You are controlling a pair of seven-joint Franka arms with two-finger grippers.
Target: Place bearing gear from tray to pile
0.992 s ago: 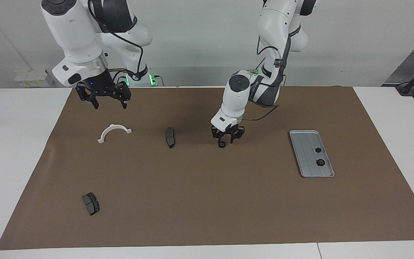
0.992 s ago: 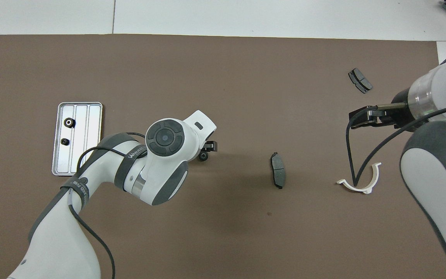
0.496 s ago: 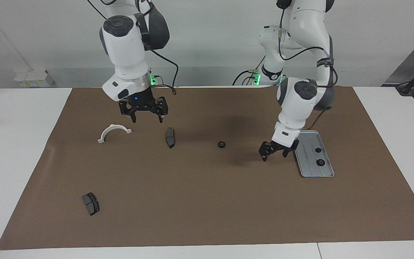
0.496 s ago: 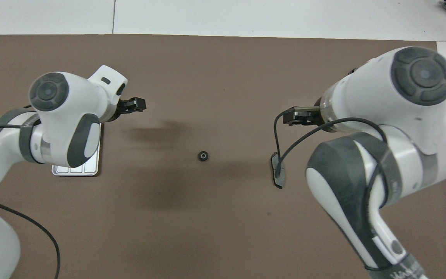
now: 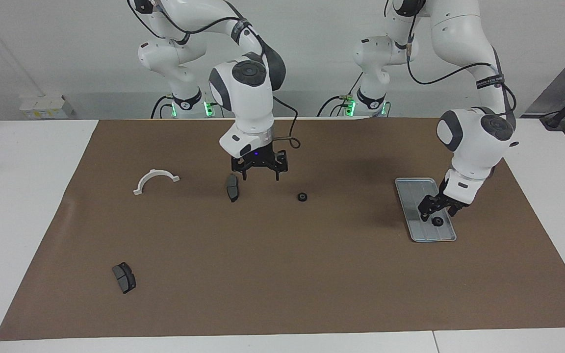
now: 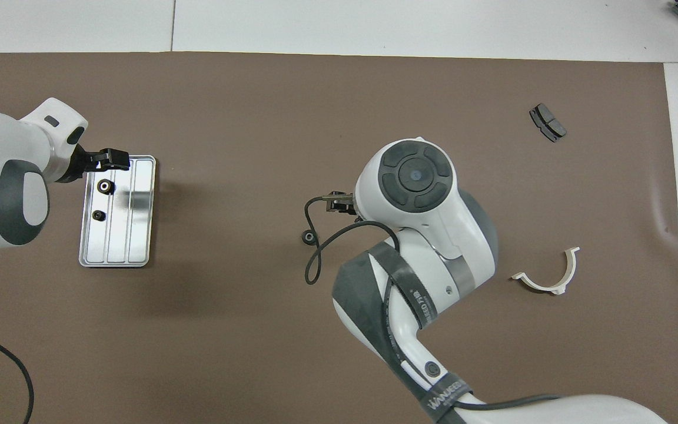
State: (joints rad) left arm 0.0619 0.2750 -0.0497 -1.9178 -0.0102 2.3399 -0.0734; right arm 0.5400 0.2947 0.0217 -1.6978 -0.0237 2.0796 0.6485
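Since a second ago we are swinging our left hand [image 5: 438, 210] away from the loose bearing gear [image 5: 302, 197] it set on the brown mat [image 5: 282, 274], and it is now hovering over the tray [image 5: 412, 196], fingers spread, empty. Two bearing gears are sitting in the tray: one [image 6: 104, 186] under the hand, the other [image 6: 98, 215] nearer to us. Our right hand [image 5: 260, 171] is coming in from the white half-ring bracket [image 5: 155, 180] and is hanging, fingers spread, empty, between one dark brake pad [image 5: 232, 187] and the loose gear. That gear is lying mid-mat, well apart from the tray. We are seeing a second brake pad [image 5: 123, 277] far from us, toward the right arm's end of the counter [image 5: 22, 196].
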